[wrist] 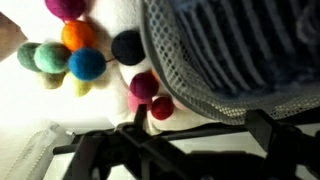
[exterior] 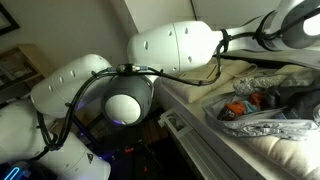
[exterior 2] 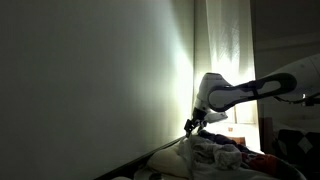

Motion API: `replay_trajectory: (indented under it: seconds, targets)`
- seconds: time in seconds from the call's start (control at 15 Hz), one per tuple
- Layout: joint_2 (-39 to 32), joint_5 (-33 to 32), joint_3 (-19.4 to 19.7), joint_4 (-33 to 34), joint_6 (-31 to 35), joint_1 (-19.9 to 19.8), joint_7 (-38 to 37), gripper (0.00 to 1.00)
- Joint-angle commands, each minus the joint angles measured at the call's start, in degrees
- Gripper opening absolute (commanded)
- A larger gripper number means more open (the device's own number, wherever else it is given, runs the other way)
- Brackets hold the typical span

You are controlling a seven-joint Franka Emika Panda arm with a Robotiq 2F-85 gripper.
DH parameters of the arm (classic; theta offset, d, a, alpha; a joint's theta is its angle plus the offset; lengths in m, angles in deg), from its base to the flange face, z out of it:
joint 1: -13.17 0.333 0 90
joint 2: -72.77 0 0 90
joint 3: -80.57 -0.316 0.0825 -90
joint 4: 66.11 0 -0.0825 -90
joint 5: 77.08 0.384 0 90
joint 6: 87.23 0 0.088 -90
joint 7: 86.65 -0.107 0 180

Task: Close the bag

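The bag (exterior: 268,122) is a grey mesh fabric bag lying on the bed surface, with orange and red items (exterior: 246,107) showing through it. In an exterior view it is a pale heap (exterior 2: 214,152) just below and right of my gripper (exterior 2: 192,125). In the wrist view a grey net-textured translucent surface (wrist: 215,60) fills the upper right; it looks like the bag's edge. My gripper (wrist: 200,128) has its two dark fingers wide apart, with that edge and a red felt ball between them. It holds nothing.
Several coloured felt balls (wrist: 78,50) lie on white fabric to the left of the gripper, and two dark red ones (wrist: 150,92) lie by its left finger. The arm's white links (exterior: 170,45) fill the near view. A wall (exterior 2: 90,80) stands beside the bed.
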Motion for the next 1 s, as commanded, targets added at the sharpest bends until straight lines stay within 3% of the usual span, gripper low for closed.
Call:
replay_trajectory:
  seconds: [0.0, 0.27, 0.33, 0.47, 0.93]
  targets:
    - [0.1, 1.52, 1.46, -0.17, 0.92, 0.97, 0.28, 1.0]
    - [0.17, 1.47, 1.46, -0.17, 0.8, 1.69, 0.53, 1.0]
    - [0.08, 1.74, 1.17, -0.06, 1.21, 1.74, 0.51, 0.75]
    - [0.14, 1.62, 1.26, -0.14, 0.94, 2.06, 0.9, 0.68]
    - [0.49, 0.9, 2.18, 0.0, 1.36, 3.19, -0.29, 0.13]
